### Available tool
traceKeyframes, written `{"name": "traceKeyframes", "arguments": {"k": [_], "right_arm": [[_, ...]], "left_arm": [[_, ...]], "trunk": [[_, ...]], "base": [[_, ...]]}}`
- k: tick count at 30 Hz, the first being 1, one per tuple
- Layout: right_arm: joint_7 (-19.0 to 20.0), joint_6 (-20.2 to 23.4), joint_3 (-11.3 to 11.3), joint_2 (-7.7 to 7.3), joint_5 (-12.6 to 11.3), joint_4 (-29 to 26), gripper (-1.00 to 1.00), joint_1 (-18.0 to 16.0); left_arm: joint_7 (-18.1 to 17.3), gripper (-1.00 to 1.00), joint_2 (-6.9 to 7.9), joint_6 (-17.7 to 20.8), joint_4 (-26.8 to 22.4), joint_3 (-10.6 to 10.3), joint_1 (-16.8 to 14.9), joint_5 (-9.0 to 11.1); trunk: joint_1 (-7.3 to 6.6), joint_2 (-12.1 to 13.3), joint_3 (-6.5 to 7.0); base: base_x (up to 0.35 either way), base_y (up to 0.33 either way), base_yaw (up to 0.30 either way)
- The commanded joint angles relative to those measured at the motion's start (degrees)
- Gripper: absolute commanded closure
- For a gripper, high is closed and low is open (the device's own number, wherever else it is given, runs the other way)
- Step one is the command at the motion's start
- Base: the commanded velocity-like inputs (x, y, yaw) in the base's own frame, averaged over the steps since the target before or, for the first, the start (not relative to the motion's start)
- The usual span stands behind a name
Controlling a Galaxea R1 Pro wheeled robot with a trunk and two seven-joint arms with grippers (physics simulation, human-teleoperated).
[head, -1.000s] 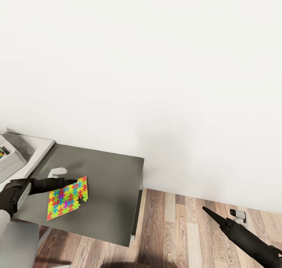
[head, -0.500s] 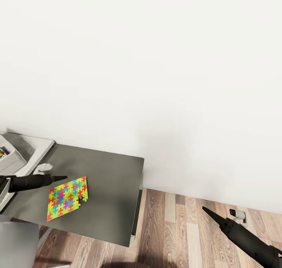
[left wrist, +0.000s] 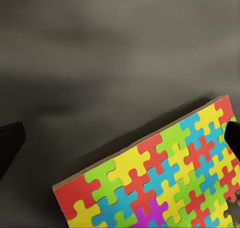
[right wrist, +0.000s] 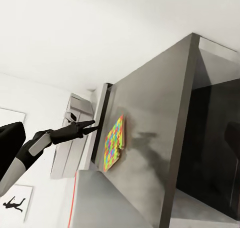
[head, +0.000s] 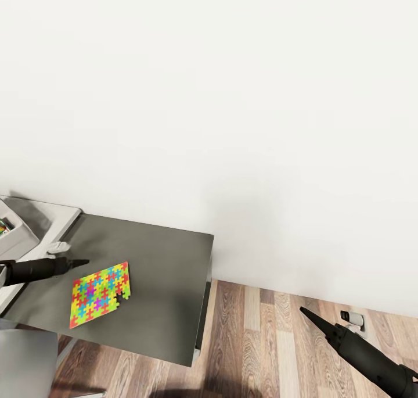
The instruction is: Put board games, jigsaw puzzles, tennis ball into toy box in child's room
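Head view shows my left claw (head: 81, 262) above the dark part of the table (head: 168, 282), pointing toward one jigsaw puzzle (head: 100, 293), which lies flat just in front of the tips and a little lower. From this view the fingers look like one thin point, so I cannot tell there if they are apart. In the left wrist view one dark finger (left wrist: 10, 145) is at one edge and the other at the opposite edge, with the puzzle (left wrist: 165, 180) between and beyond them, so I judge the left claw is open and holds nothing. I think it is placed low and flat like this because the sheet is thin and must be taken by its edge.

My right claw (head: 305, 312) hangs over the wooden floor (head: 273, 340), well apart from the table, probably only waiting. Whether it is open or closed I cannot tell.

Behind my left claw, the toy box (head: 14, 235) is cut by the picture's edge; only one corner shows, with something coloured inside that I cannot identify. A small white object (head: 58, 247) beside my left arm is also too unclear to name.
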Motion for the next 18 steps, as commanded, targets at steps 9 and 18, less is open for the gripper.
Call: {"name": "traceKeyframes", "arguments": {"k": [9,18], "right_arm": [[-0.07,0.39,-0.01,0.00,-0.29,-0.04,-1.00,0.01],[-0.07,0.34,-0.01,0.05,-0.32,-0.04,-1.00,0.02]], "left_arm": [[2.20,-1.00,-0.35,0.75,-0.02,0.51,0.11,-0.53],[3.93,-1.00,-0.82,0.87,0.43,0.23,0.37,-0.65]], "trunk": [[0.03,-0.09,-0.08],[0.03,-0.09,-0.08]], "base": [[0.000,0.000,0.000],[0.000,0.000,0.000]]}}
